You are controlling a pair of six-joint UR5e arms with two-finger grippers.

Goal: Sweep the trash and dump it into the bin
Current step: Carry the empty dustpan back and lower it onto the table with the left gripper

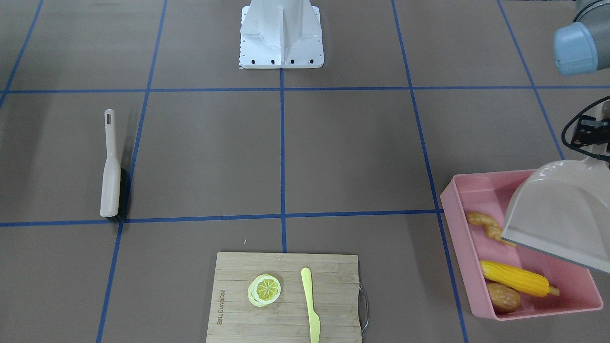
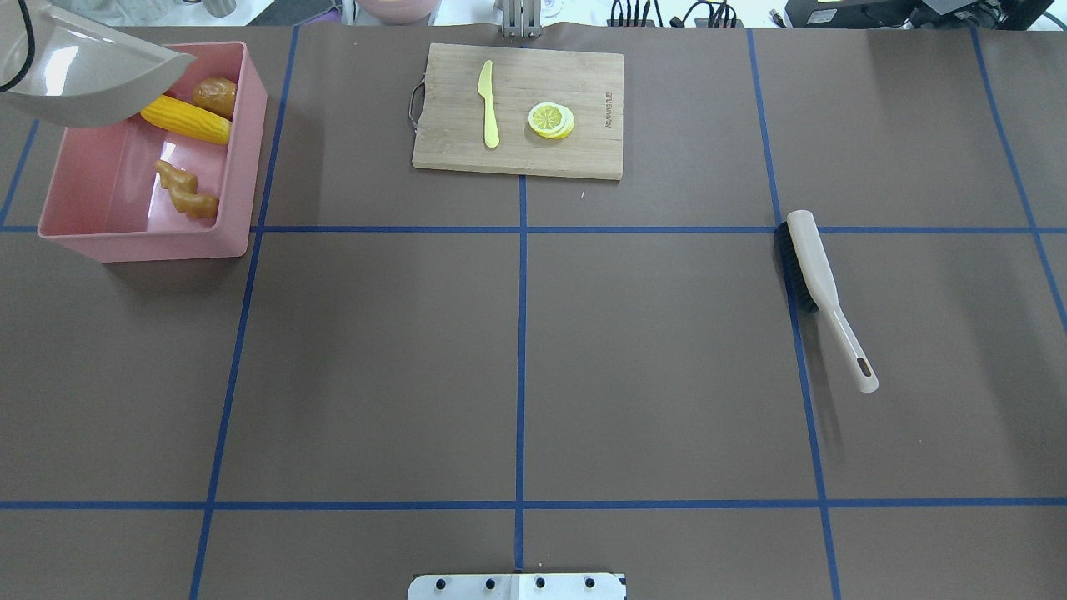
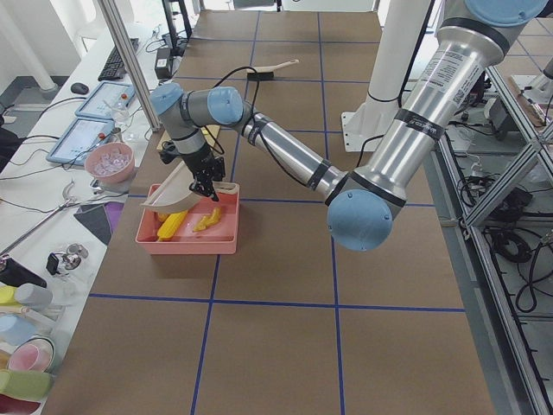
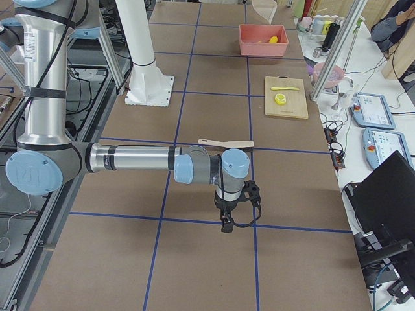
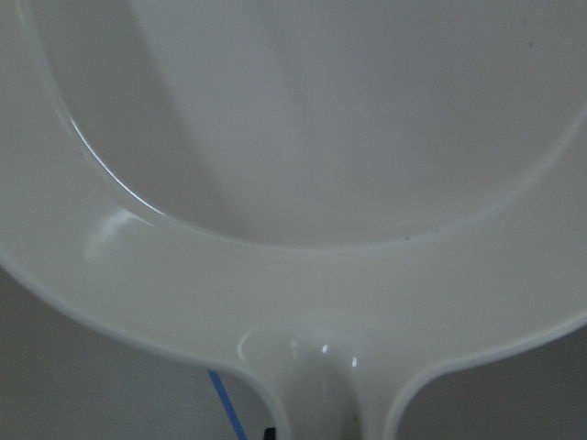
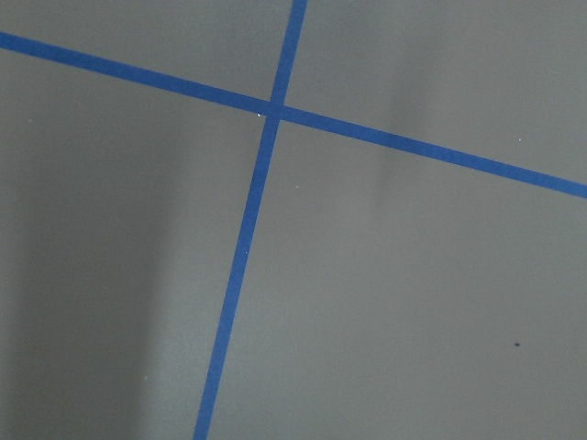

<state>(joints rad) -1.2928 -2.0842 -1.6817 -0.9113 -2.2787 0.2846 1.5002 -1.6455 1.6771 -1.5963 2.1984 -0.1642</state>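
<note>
Facing the robot, the pink bin (image 1: 458,226) sits far out on its left side of the table (image 1: 357,152). The corn cob (image 1: 517,278), the potato (image 1: 503,297) and the ginger root (image 1: 486,225) all lie inside it. A beige dustpan (image 1: 557,214) hangs tilted over the bin, wide mouth lowest.

From overhead, the brush (image 2: 813,267) lies well apart on the right half. The cutting board (image 2: 450,142) carries a lemon slice (image 2: 550,119) and a yellow knife (image 2: 488,104).

From the left end, the left gripper (image 3: 206,186) is clamped on the dustpan's handle above the bin.

From the right end, the right gripper (image 4: 227,223) hangs low over the table. I can't tell how its jaws stand.

The left wrist camera is filled by the dustpan. The right one sees only table and blue tape (image 6: 243,275).
</note>
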